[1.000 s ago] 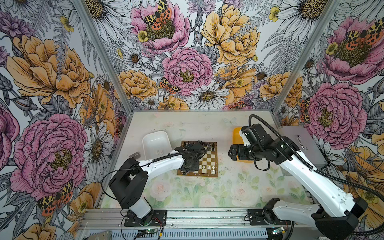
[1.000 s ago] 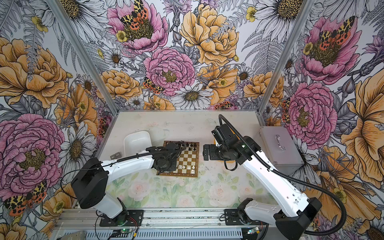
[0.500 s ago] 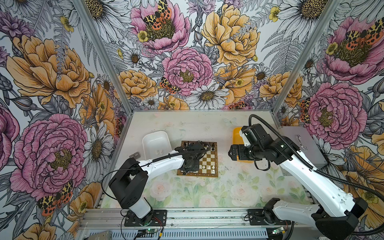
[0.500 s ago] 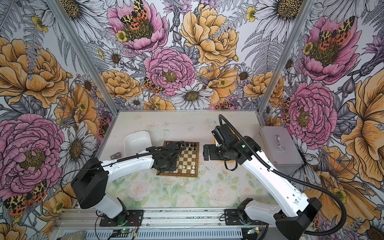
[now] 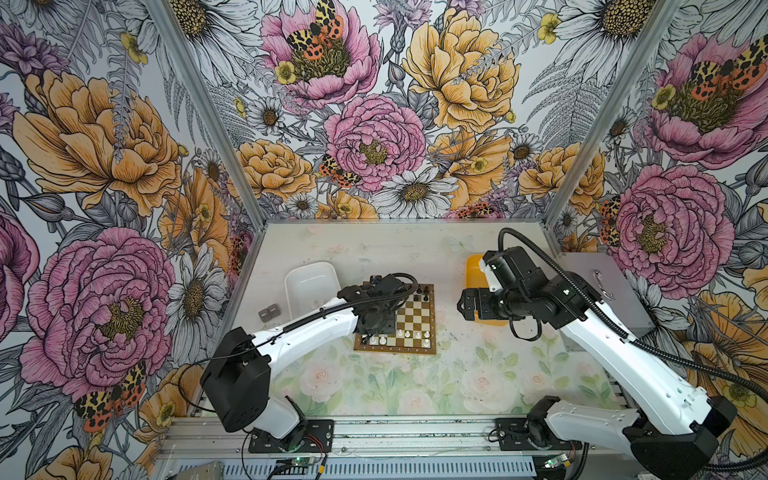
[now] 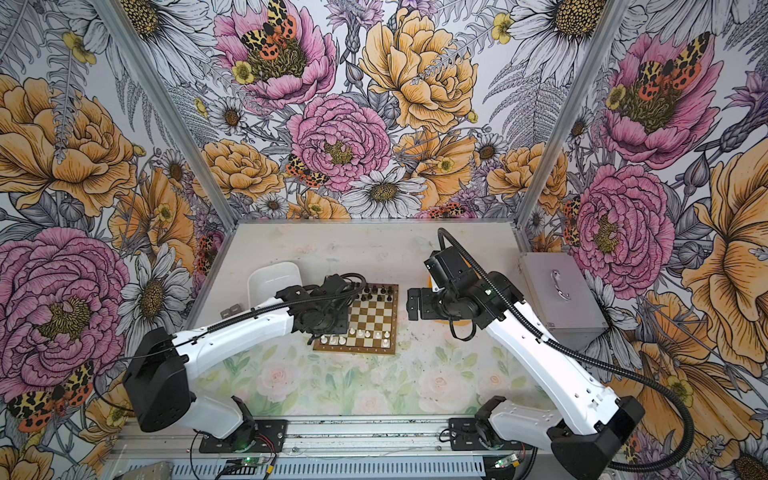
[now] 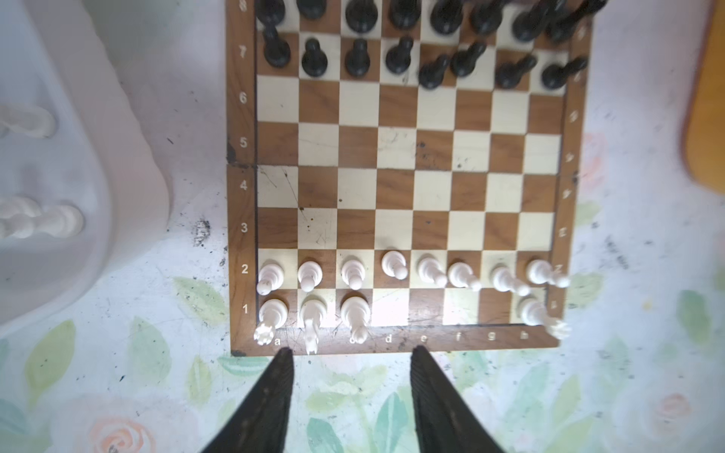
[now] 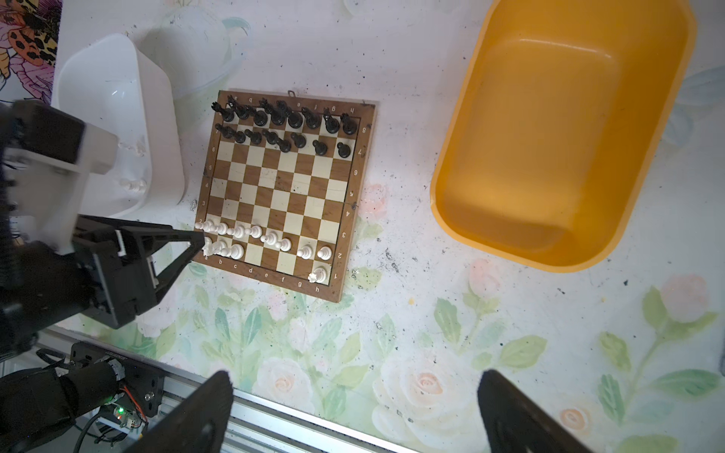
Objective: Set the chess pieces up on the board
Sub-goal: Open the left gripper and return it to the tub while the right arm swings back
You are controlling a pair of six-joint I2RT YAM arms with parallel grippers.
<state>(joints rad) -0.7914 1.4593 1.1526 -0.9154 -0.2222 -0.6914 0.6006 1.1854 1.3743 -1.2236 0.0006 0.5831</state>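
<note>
- Hanging over the lettered edge of the board, the left gripper has its two fingers spread apart with nothing between them. In the left wrist view the tips are near the letters a and e.
- I cannot tell from the pictures if these fingers touch the board's border.
- The board lies flat on the table, in the middle in both top views.
- The black chessmen fill rows 7 and 8 of the board. Some of them are blurred in the left wrist view.
- The white pawns stand in row 2, one on each of the eight squares. The one on d2 sits a little further up its square than its neighbours.
- The white figures stand in row 1, on a1, b1, c1 and h1.
- The white tray is near the board on the side of column a, not touching it. A few white pieces lie on their sides in it.
- The yellow tray is on the side of column h, apart from the board.
- The right gripper is above the table beyond the column h side of the board, covering part of the yellow tray in both top views. Its fingers are spread very wide and it holds nothing.
</note>
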